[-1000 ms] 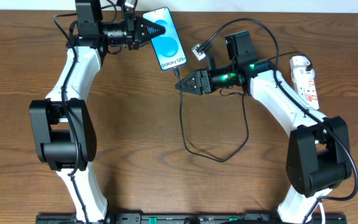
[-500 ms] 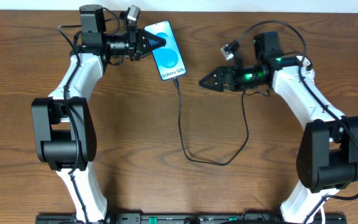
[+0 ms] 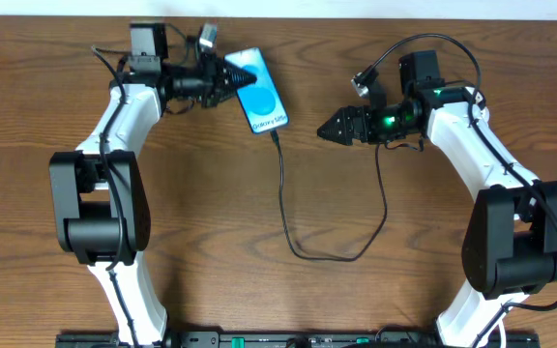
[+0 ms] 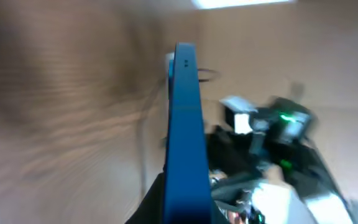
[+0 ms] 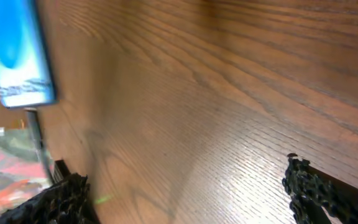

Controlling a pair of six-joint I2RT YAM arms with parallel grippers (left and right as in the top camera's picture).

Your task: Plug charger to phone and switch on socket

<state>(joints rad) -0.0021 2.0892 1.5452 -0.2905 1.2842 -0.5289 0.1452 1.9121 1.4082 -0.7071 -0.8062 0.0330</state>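
The phone is held tilted above the back of the table, light blue screen up. My left gripper is shut on its upper left end. In the left wrist view the phone shows edge-on as a blue bar between my fingers. The thin black charger cable has its tip in the phone's lower end, runs down, loops right and goes up under my right arm. My right gripper is open and empty, a short way right of the phone. In the right wrist view the fingers are spread over bare wood, with the phone at top left. The socket is hidden.
The wooden table ends at its back edge, just behind the phone. The cable's loop lies mid-table between the arms. My right arm shows blurred beyond the phone in the left wrist view.
My right gripper let go of the cable tip at the phone and drew back to the right, open. My left gripper shifted the phone slightly. The right arm now covers the socket.
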